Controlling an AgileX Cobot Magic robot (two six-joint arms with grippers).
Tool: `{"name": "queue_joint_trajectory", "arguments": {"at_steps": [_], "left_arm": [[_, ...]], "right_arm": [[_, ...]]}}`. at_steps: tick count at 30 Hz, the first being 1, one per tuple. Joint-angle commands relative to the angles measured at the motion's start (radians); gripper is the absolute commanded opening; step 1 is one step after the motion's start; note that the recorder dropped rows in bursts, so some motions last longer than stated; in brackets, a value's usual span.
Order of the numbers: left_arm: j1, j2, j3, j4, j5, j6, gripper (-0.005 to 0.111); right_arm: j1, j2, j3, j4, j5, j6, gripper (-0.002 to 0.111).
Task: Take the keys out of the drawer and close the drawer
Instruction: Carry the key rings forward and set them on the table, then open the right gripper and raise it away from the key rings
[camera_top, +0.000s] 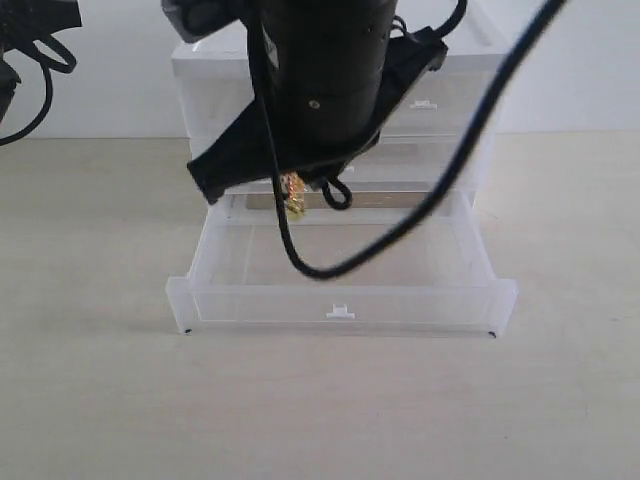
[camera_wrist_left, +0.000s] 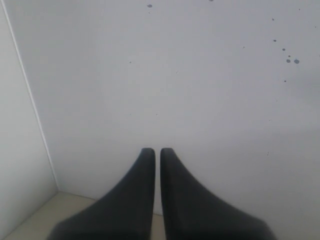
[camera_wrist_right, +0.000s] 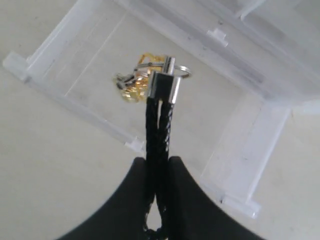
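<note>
The keys (camera_wrist_right: 140, 80) hang in the air by their dark braided strap (camera_wrist_right: 159, 130), with gold rings and silver pieces at the strap's end. My right gripper (camera_wrist_right: 159, 162) is shut on that strap, above the drawer (camera_top: 340, 300). In the exterior view the keys (camera_top: 293, 195) dangle under the black right arm, over the back of the pulled-out lowest drawer, which shows nothing inside. My left gripper (camera_wrist_left: 157, 152) is shut on nothing and faces a white wall, away from the drawer unit.
The translucent drawer unit (camera_top: 440, 120) stands at the back of the beige table (camera_top: 100, 380). A black cable (camera_top: 400, 225) loops down in front of the unit over the open drawer. The drawer's tab handle (camera_top: 340, 312) faces forward.
</note>
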Motion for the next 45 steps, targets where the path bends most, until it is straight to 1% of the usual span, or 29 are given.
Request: {"name": "queue_joint_trajectory", "arguments": {"at_steps": [1,5,8,10,12,14,15,16,17,18,19,20,21,22,23,24,25,27,28,33,36,40,45], "left_arm": [[-0.002,-0.006,0.003,0.016,0.005,-0.003,0.004],[-0.002,-0.006,0.003,0.016,0.021,-0.003,0.004],[-0.002,-0.006,0.003,0.016,0.085,-0.003,0.004],[-0.002,-0.006,0.003,0.016,0.094,-0.003,0.004],[-0.002,-0.006,0.003,0.016,0.094,-0.003,0.004],[-0.002,-0.006,0.003,0.016,0.105,0.001,0.004],[-0.002,-0.006,0.003,0.016,0.122,0.001,0.004],[-0.002,-0.006,0.003,0.016,0.143,0.006,0.004],[-0.002,-0.006,0.003,0.016,0.176,0.010,0.004],[-0.002,-0.006,0.003,0.016,0.192,0.023,0.004],[-0.002,-0.006,0.003,0.019,0.206,0.039,0.004],[-0.002,-0.006,0.003,0.032,0.206,0.043,0.004],[-0.002,-0.006,0.003,0.042,0.206,0.043,0.004],[-0.002,-0.006,0.003,0.047,0.206,0.043,0.004],[-0.002,-0.006,0.003,0.058,0.206,0.043,0.004],[-0.002,-0.006,0.003,0.062,0.206,0.043,0.004],[-0.002,-0.006,0.003,0.065,0.206,0.043,0.004],[-0.002,-0.006,0.003,0.077,0.206,0.054,0.004],[-0.002,-0.006,0.003,0.077,0.206,0.080,0.004],[-0.002,-0.008,0.003,0.078,0.202,0.167,0.004],[-0.002,-0.008,0.003,0.058,0.202,0.167,0.004],[-0.002,-0.008,0.003,0.011,0.188,0.165,0.004],[-0.002,-0.008,0.003,-0.002,0.188,0.165,0.004]], "right_arm": [[0.079,-0.082,0.166,-0.018,-0.015,0.091,0.000],[0.133,-0.126,0.346,-0.018,-0.084,0.191,0.000],[0.137,-0.135,0.525,-0.018,-0.182,0.276,0.000],[0.137,-0.135,0.605,-0.063,-0.267,0.319,0.000],[0.128,-0.135,0.656,-0.075,-0.320,0.328,0.000],[0.111,-0.135,0.684,-0.074,-0.327,0.340,0.000],[0.095,-0.135,0.699,-0.074,-0.327,0.340,0.002],[0.080,-0.135,0.708,-0.077,-0.332,0.340,0.008],[0.055,-0.135,0.723,-0.077,-0.348,0.340,0.021],[0.040,-0.135,0.731,-0.077,-0.369,0.340,0.031],[0.017,-0.135,0.740,-0.077,-0.395,0.340,0.050],[0.006,-0.135,0.742,-0.077,-0.402,0.340,0.060],[0.000,-0.135,0.742,-0.084,-0.411,0.341,0.064],[0.000,-0.135,0.742,-0.092,-0.411,0.344,0.062],[0.000,-0.135,0.740,-0.095,-0.411,0.347,0.057],[0.000,-0.135,0.738,-0.095,-0.409,0.347,0.050],[0.000,-0.135,0.736,-0.097,-0.399,0.347,0.040],[0.000,-0.137,0.728,-0.103,-0.361,0.347,0.017],[0.000,-0.144,0.728,-0.114,-0.336,0.343,0.001],[0.000,-0.194,0.728,-0.220,-0.218,0.390,0.000],[0.000,-0.249,0.728,-0.274,-0.224,0.442,0.000],[0.000,-0.318,0.728,-0.287,-0.248,0.446,0.000],[0.000,-0.344,0.728,-0.294,-0.248,0.446,0.000]]}}
